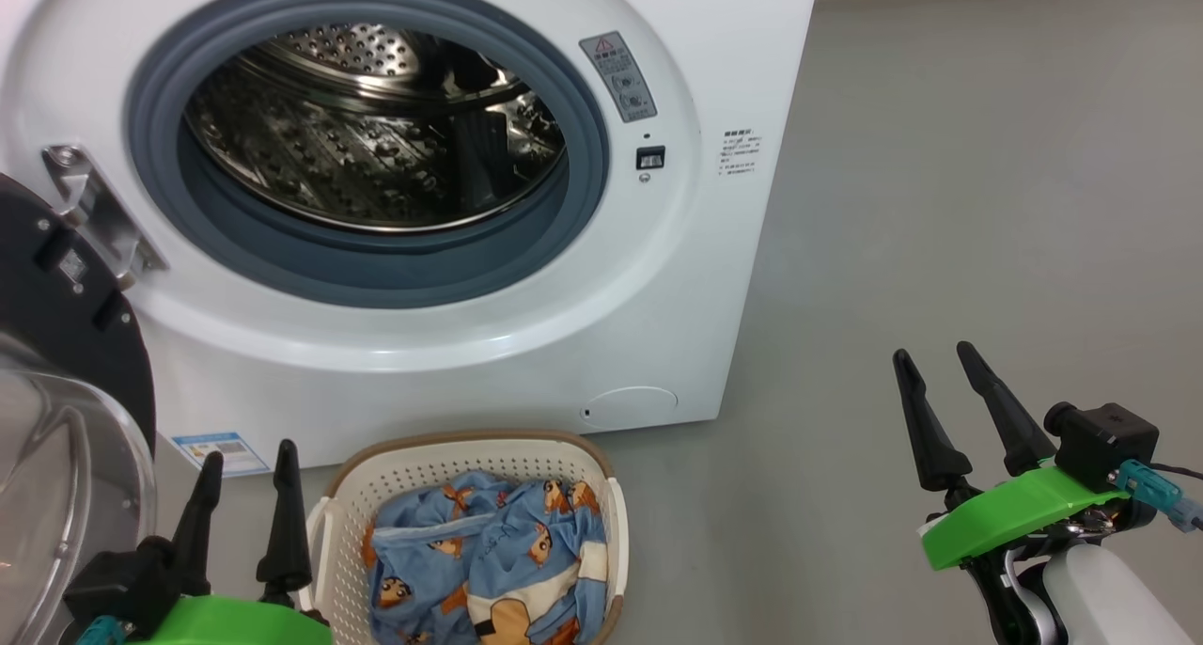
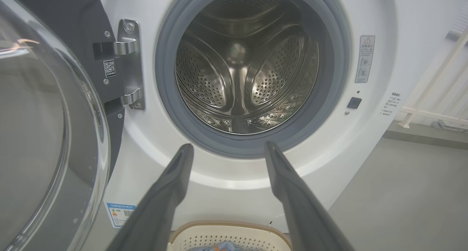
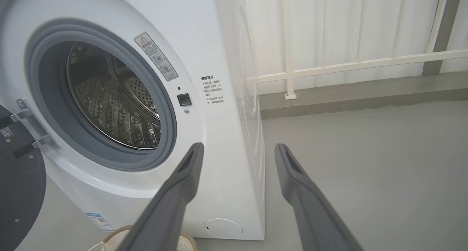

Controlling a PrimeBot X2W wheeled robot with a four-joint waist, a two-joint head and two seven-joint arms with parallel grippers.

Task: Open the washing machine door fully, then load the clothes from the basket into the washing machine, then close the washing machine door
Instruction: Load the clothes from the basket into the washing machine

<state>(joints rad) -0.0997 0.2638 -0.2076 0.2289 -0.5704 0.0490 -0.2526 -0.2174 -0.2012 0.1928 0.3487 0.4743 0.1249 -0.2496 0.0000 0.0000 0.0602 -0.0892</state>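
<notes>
Washing machine [image 1: 658, 278] has its drum exposed, with the door [image 1: 66, 344] swung wide on the hinge side. The basket [image 1: 470, 452] sits on the floor just in front of the machine, clothes [image 1: 489, 551] inside. The left pincer [image 1: 249, 451] is beside the basket and the right pincer [image 1: 933, 350] is off the machine's latch-side corner; both gape, holding nothing.

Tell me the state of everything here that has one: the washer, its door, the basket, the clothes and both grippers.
washing machine, mouth uncovered, drum empty.
washing machine door, swung open to the left on its hinge.
basket, on the floor before the washing machine, holding the clothes.
clothes, crumpled in the basket, none loaded.
left gripper, open, empty.
right gripper, open, empty.
</notes>
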